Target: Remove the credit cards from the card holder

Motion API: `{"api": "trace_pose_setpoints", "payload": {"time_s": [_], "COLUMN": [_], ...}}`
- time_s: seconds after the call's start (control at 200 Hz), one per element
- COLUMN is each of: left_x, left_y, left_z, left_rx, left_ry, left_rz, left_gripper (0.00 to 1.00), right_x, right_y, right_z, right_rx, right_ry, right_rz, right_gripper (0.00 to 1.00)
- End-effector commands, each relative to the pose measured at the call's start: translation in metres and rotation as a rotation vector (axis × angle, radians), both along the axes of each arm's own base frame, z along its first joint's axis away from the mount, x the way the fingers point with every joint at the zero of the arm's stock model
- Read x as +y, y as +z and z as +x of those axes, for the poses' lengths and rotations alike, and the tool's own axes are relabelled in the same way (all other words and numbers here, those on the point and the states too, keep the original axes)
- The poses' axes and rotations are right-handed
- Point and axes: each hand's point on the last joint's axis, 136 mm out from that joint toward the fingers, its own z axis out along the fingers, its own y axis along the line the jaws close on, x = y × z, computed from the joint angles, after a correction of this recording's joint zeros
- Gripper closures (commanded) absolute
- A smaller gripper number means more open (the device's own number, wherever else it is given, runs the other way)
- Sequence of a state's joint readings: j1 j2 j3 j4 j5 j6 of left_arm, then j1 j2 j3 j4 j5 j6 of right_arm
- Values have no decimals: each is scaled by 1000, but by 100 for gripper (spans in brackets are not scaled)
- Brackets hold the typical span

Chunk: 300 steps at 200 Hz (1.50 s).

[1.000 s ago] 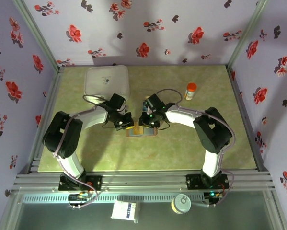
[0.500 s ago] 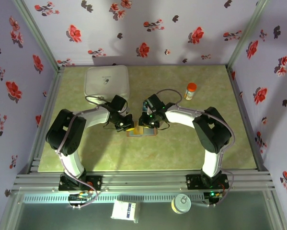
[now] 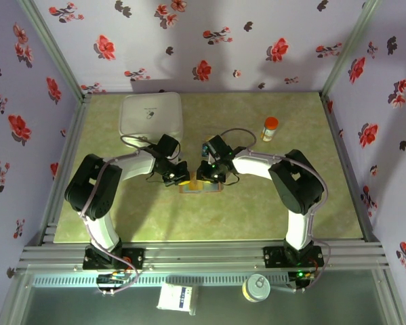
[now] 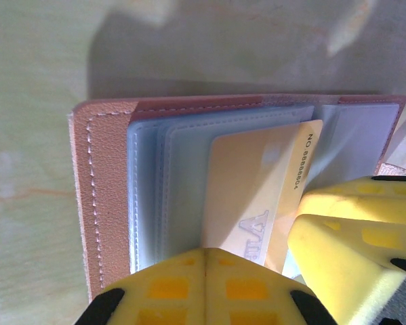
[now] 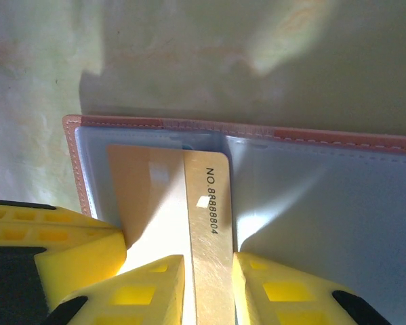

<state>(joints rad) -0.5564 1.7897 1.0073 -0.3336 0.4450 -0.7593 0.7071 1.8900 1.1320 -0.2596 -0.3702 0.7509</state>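
Green tabletop [image 3: 270, 203] under us: our right end effector [image 5: 208, 284] straddles the yellow-orange plastic card's [image 5: 196, 223] near edge, its length pointing away into the open tan leather card holder [image 5: 325, 223]. Our left end effector [image 4: 206, 288], fingers together, presses that holder.

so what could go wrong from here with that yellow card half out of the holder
The right claw straddles only the edge of the yellow card, so the card could slip free or bend as it is drawn out.

The left claw, shut, presses the card holder near one edge; if that hold slides, the whole holder may drag along with the card instead of releasing it.

The two claws sit very close together over the holder, so their yellow fingers could bump.
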Motion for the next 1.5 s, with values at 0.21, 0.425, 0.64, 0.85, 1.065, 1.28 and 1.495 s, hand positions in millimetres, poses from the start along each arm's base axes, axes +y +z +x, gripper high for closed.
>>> {"api": "trace_pose_setpoints", "payload": {"time_s": [0.21,0.425,0.64,0.85,1.065,1.28,1.495], "left_x": [9,10,10,9,10,10,10], "left_y": [-12,-13,-14,-13,-14,-13,-12], "left_z": [-7,-8,-7,-7,-7,-8,-8], "left_rx": [21,23,25,25,26,24,24], "left_ry": [-7,-5,-3,-5,-2,-2,-2], "left_rz": [62,65,64,64,65,63,61], "left_gripper": [100,100,100,100,100,100,100], "right_x": [-5,-9,2,7,13,11,-1], "right_y": [-10,-11,-2,11,19,17,16], "right_z": [-3,-3,-3,-1,0,2,4], "right_rx": [17,11,13,-7,-5,-2,-13], "right_ry": [2,-3,-8,-27,-52,-65,-88], "right_rz": [-11,-35,47,119,212,223,194], "right_gripper": [73,72,74,75,79,82,89]}}
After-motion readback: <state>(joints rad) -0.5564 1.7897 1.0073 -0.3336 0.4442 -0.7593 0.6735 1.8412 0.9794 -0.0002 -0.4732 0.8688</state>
